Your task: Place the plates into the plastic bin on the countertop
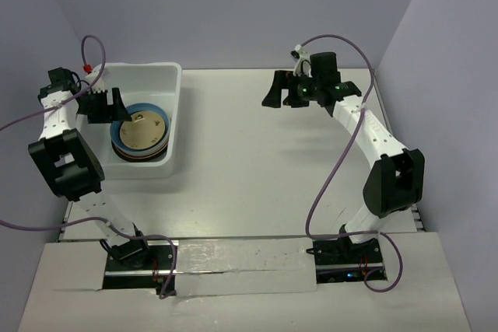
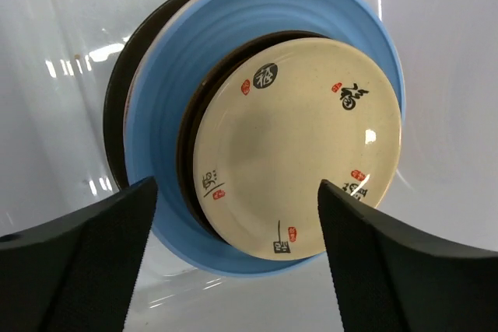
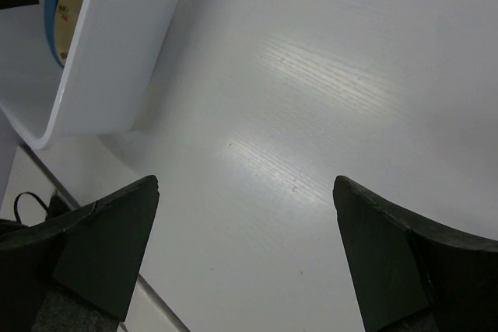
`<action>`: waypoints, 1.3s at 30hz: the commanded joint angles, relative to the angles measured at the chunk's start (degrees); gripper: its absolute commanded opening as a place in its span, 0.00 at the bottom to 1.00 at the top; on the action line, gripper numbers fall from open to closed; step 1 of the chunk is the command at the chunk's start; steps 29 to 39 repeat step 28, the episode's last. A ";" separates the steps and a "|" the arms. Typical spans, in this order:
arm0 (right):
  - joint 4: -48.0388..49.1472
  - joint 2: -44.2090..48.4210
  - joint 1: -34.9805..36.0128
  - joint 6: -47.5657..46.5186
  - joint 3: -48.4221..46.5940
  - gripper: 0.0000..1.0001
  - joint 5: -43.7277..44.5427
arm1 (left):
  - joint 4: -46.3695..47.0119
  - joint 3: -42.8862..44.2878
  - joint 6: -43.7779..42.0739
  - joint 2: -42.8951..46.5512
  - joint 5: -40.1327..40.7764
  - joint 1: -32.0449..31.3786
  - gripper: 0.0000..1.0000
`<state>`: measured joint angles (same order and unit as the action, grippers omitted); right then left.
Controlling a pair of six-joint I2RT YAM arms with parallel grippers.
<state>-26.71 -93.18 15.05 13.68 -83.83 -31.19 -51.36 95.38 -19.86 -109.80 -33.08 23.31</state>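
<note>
Plates [image 1: 140, 134] lie stacked inside the plastic bin [image 1: 176, 83], which stands on the white surface [image 1: 272, 169] at the upper left of the top view. A cream plate [image 2: 296, 145] with a dark rim and red and black characters tops the stack, resting on a wider blue plate [image 2: 159, 153], with darker plates beneath. The left jaws hang just above the stack, spread wide and holding nothing. The right jaws hang over bare surface at the upper right, well apart from the bin, also spread wide and empty.
</note>
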 commanded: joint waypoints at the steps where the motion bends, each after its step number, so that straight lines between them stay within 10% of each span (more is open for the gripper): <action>1: -1.05 5.01 -3.24 -2.52 -0.58 1.00 4.52 | 2.90 5.16 3.34 4.58 1.47 -0.36 0.97; 18: -2.98 14.18 -8.02 -4.95 3.33 1.00 24.05 | 19.19 -6.17 21.73 19.74 15.52 -35.08 0.99; 39: 2.06 16.72 -7.94 -3.31 11.00 1.00 22.51 | 24.28 -18.82 22.01 25.57 16.01 -36.67 0.99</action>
